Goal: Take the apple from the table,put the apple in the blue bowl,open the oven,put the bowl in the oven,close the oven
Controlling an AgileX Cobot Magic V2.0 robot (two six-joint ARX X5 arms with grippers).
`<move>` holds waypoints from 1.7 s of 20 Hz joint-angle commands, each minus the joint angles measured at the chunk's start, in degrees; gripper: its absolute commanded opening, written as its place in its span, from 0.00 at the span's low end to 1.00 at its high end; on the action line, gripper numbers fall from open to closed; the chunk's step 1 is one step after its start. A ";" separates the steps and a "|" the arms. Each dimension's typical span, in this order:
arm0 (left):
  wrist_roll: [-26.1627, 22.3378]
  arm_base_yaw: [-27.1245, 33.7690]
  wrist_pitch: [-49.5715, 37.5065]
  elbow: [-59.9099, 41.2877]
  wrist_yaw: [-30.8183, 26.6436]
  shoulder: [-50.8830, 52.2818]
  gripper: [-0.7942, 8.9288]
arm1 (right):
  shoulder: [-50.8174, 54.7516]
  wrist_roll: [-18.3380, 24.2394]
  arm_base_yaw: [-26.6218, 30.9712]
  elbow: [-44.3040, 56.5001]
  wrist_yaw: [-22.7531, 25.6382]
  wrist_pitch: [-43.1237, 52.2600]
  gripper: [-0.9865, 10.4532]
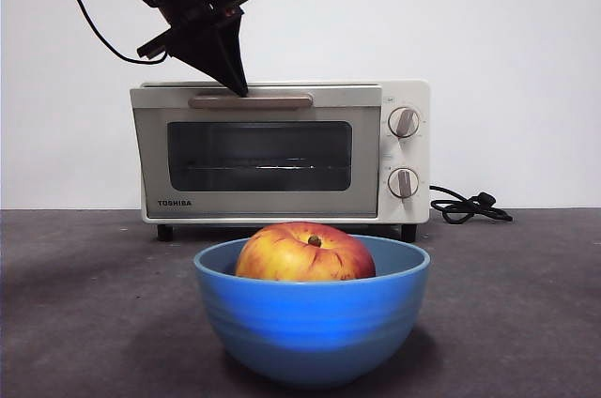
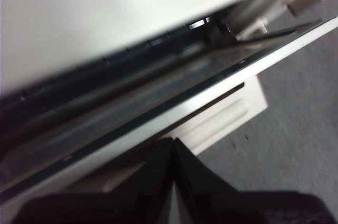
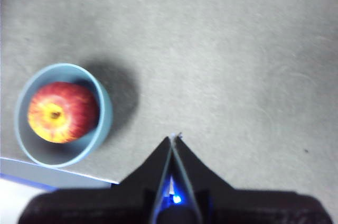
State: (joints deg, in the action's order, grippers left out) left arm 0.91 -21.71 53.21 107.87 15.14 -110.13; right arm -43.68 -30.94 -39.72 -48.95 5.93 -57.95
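Table: I see the dark grey matte surface across the whole scene, carrying the oven at the back and the bowl close to my front camera
Oven: cream-white Toshiba toaster oven against the white wall; in the front view the dark glass door looks upright, while my left wrist camera shows a dark gap along the door's top edge, so it seems just cracked; two knobs stacked on its right panel, black cord lying on the table beside it
Left arm: it comes down from the upper left of the front view, tilted steeply, pointing down toward the oven top
Left gripper: tip sits on the left part of the beige handle, touching it as far as I can tell; in the wrist view the two black jaws are pressed together with no gap, the handle just beyond their tips
Blue bowl: glossy sky-blue, upright on the table in front of the oven, well apart from it
Apple: red with yellow streaks, stem dimple up, resting inside the blue bowl, its top above the rim
Right gripper: hangs high over bare table, looking down, bowl and apple off to one side; jaws closed together, holding nothing
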 commanded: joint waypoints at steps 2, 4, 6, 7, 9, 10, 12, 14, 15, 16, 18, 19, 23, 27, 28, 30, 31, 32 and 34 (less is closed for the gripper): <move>-0.94 -1.07 1.77 -1.81 -1.81 -2.36 0.08 | 0.09 -0.55 0.04 0.48 -1.29 1.33 0.08; -0.92 -1.73 1.70 -1.84 -2.78 -2.27 0.08 | 0.09 -0.39 0.04 0.48 -1.27 1.31 0.08; -0.94 -2.29 1.97 -1.84 -3.89 -2.25 0.08 | 0.09 -0.39 0.04 0.48 -1.27 1.33 0.08; -0.90 -2.54 1.68 -2.01 -4.33 -2.25 0.08 | 0.09 -0.39 0.04 0.48 -1.27 1.36 0.08; -0.79 -3.19 0.66 -2.95 -4.66 -1.66 0.08 | 0.09 -0.39 0.04 0.48 -1.25 1.36 0.08; -0.92 -3.45 -0.09 -3.76 -5.18 -1.07 0.08 | 0.09 -0.39 0.04 0.48 -1.25 1.36 0.08; -0.68 -3.82 -2.45 -6.49 -5.77 0.46 0.08 | 0.09 -0.37 0.04 0.48 -1.25 1.38 0.08; -0.46 -3.82 -5.20 -10.19 -5.81 2.21 0.08 | 0.09 -0.24 0.04 0.48 -1.25 1.40 0.08; -0.44 -3.82 -6.84 -12.76 -5.84 3.50 0.08 | 0.09 -0.13 0.04 0.48 -1.22 1.42 0.08; -0.35 -3.82 -8.31 -15.17 -5.84 4.61 0.08 | 0.09 -0.02 0.04 0.48 -1.22 1.44 0.08; 0.50 -3.82 -12.15 -21.22 -6.19 8.02 0.08 | 0.09 0.07 0.04 0.48 -1.20 1.92 0.08; 0.94 -3.85 -14.80 -24.68 -6.23 10.05 0.08 | 0.07 0.11 0.04 0.48 -1.22 2.45 0.08; 1.84 -3.54 -19.43 -31.63 -6.43 15.43 0.08 | 0.02 0.70 0.04 0.48 -1.53 3.65 0.08; 1.88 -3.30 -19.74 -33.18 -6.38 17.05 0.08 | 0.02 0.94 0.04 0.48 -1.44 3.96 0.08; 1.90 -3.39 -19.80 -33.68 -6.36 17.07 0.08 | 0.02 0.92 0.04 0.48 -1.46 3.93 0.08; 1.92 -3.76 -20.52 -35.63 -6.32 17.07 0.08 | 0.02 0.94 0.04 0.48 -1.44 3.96 0.08; 2.23 -3.87 -21.42 -37.07 -6.16 17.07 0.08 | 0.02 0.96 0.04 0.48 -1.44 3.96 0.08; 2.69 -3.85 -22.34 -38.53 -6.16 17.16 0.08 | 0.02 0.96 0.04 0.48 -1.44 3.98 0.08; 3.39 -3.89 -23.37 -40.54 -6.10 17.16 0.08 | 0.02 0.94 0.04 0.48 -1.44 3.96 0.08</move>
State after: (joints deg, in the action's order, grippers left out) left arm 3.64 -25.67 31.51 67.40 9.43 -92.68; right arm -43.68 -30.44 -39.72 -48.95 4.49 -54.35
